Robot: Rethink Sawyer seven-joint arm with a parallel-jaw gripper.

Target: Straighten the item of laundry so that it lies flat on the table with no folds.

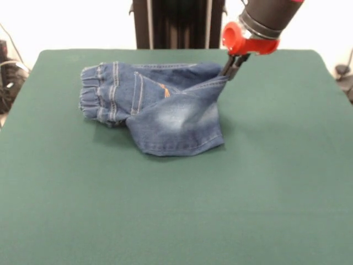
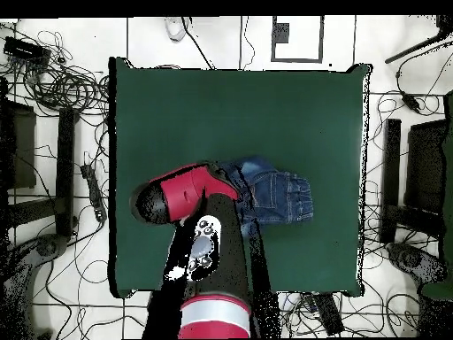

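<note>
The item of laundry (image 1: 165,107), small blue jeans with faded patches, lies folded over itself on the far half of the green table (image 1: 165,221). Its gathered waistband is at the left in the front view, and a leg is doubled forward over the middle. My gripper (image 1: 228,72) is at the jeans' far right corner, shut on the cloth, which is pulled up into a peak at the fingertips. In the overhead view the jeans (image 2: 279,193) lie right of the red arm head (image 2: 181,193), which hides the gripper's tips; the table (image 2: 221,97) stretches well beyond them.
Tangled cables (image 2: 62,84) lie on the floor around the table, with dark stands (image 2: 416,168) at its sides. The arm's black and red link (image 2: 217,266) crosses the table's lower edge in the overhead view.
</note>
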